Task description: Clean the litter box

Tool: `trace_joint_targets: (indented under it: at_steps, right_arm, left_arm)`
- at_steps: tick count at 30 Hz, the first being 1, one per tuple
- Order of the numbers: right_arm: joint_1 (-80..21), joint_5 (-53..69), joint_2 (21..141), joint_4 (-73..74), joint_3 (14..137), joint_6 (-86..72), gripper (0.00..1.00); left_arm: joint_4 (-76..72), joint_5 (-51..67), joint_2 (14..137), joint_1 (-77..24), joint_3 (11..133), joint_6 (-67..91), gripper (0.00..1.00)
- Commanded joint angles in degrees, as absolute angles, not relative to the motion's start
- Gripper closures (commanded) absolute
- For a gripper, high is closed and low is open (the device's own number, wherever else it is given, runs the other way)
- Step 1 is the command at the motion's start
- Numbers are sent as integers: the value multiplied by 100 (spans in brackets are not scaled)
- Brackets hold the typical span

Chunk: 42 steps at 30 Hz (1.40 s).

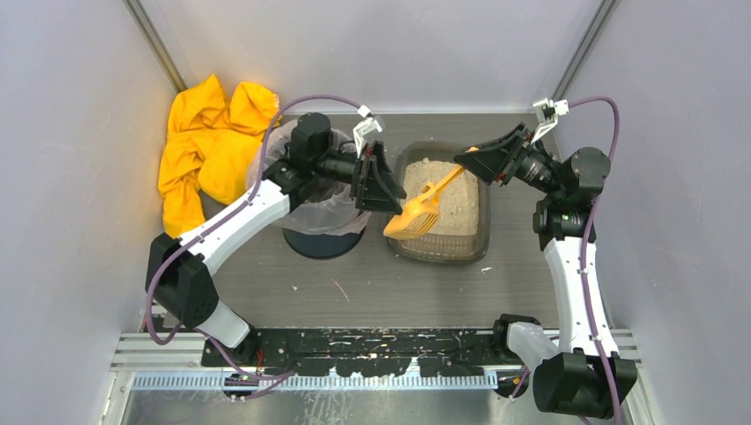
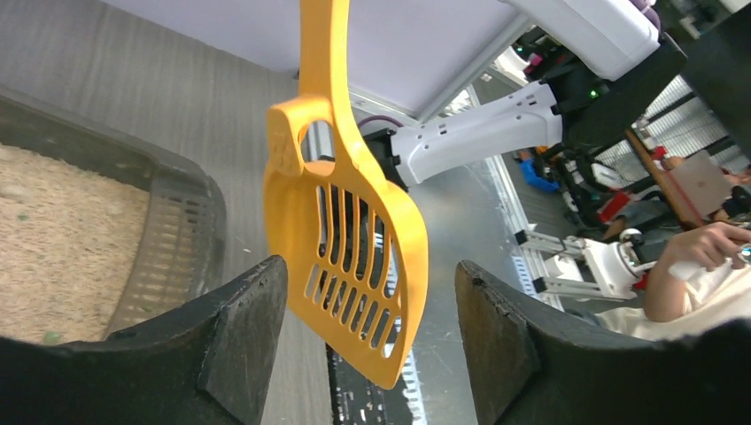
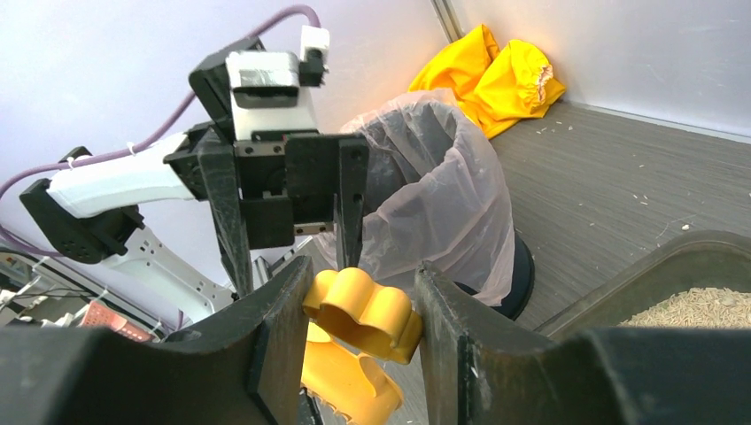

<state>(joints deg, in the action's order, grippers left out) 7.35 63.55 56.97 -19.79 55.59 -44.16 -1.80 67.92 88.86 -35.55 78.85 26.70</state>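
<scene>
Litter box [image 1: 440, 252] — on counter [image 1: 354, 283], centre, just beside lined bin [image 1: 312, 221]. Right claw [image 1: 470, 160] — clamped on orange scoop [image 1: 416, 215] handle, head over box's left edge. Left claw [image 1: 383, 181]: fingers spread wide, holding nothing.

- Top view: high above the table's [image 1: 354, 283] near edge, looking down.
- Left wrist view: close behind the orange slotted scoop [image 2: 288, 212].
- Right wrist view: close, facing opposite; all three share scoop and litter box [image 3: 673, 252].

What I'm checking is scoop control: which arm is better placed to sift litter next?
Right. The right gripper is shut on the scoop over the litter box; the left gripper is open, gripping nothing.
</scene>
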Motion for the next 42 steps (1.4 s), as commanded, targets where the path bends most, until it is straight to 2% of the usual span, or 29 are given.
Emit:
trace_joint_targets:
  at_steps: [1, 4, 6, 7, 10, 14, 15, 16, 22, 23, 26, 28, 30, 34, 42]
  right_arm:
    - [747, 6457, 5606, -2451, 5661, -4558, 99]
    - [730, 6476, 5592, -2478, 5660, -4584, 99]
    - [721, 6473, 5575, -2471, 5648, -4582, 99]
    - [721, 6477, 5580, -2463, 5643, -4573, 99]
    - [705, 6498, 5626, -2437, 5658, -4570, 99]
    - [690, 6513, 5660, -2374, 5674, -4551, 99]
    - [686, 6511, 5660, -2335, 5677, -4514, 99]
    - [677, 6501, 5660, -2289, 5684, -4483, 99]
    - [643, 6327, 5651, -1899, 5758, -4236, 99]
    - [643, 6230, 5650, -1752, 5783, -4158, 95]
    - [642, 5909, 5644, -1270, 5886, -3930, 57]
    - [642, 5683, 5626, -974, 5966, -3833, 43]
    - [642, 5365, 5612, -720, 6006, -3739, 34]
    - [642, 4530, 5598, -317, 6037, -3653, 27]
    - [637, 3076, 5797, 1408, 6490, -3235, 28]
  left_arm:
    - [-1401, 7230, 8788, -3712, 7587, 3525, 32]
    - [-1208, 7233, 8872, -3794, 7541, 3358, 37]
    - [-1322, 7238, 8935, -3881, 7508, 3456, 54]
    - [-1375, 7250, 8972, -3941, 7506, 3493, 60]
    - [-1412, 7216, 9092, -4232, 7559, 3508, 68]
    - [-1441, 7150, 9245, -4400, 7605, 3545, 87]
    - [-1449, 7116, 9280, -4403, 7603, 3563, 97]
    - [-1462, 7135, 9318, -4403, 7609, 3586, 100]
    - [-1417, 7097, 9326, -4398, 7463, 3485, 100]
    - [-1347, 7067, 9325, -4395, 7469, 3417, 100]
    - [-727, 6845, 9344, -4391, 7615, 2984, 100]
    - [-140, 6563, 9395, -4395, 7824, 2640, 100]
    - [697, 6165, 9508, -4411, 8144, 2190, 100]
    - [2069, 5069, 9698, -4635, 8645, 1325, 100]
    - [2374, 2136, 9619, -5334, 8788, 636, 100]
